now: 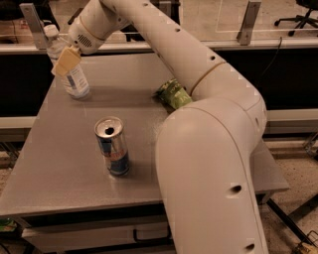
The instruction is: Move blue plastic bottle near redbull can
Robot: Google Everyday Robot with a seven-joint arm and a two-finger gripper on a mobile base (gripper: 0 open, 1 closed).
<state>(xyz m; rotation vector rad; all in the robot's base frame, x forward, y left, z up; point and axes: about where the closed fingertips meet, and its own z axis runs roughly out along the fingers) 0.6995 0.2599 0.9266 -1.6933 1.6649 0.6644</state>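
While end effector (67,60) sits at blue plastic bottle (77,83), closure cannot be told | likely light, thin-walled, slick | grip labelled midsection gently.

Grey table (64,168) bears bottle (76,83), can (113,147), snack bag (174,94); hand (66,60) at bottle.

A grey speckled table (64,163) fills most of the view, and toward its far right side lies a crumpled green snack bag (173,94) — partly hidden, so its print cannot be read. Behind the table runs a pale rail (288,44) carrying a left metal upright (31,22), just behind the gripper (67,62) that hangs over the table's far left corner, and a right metal upright (248,22). Beyond the rail, top right, the wheeled foot of what seems to be an office chair (295,19) stands on a light floor (208,15).
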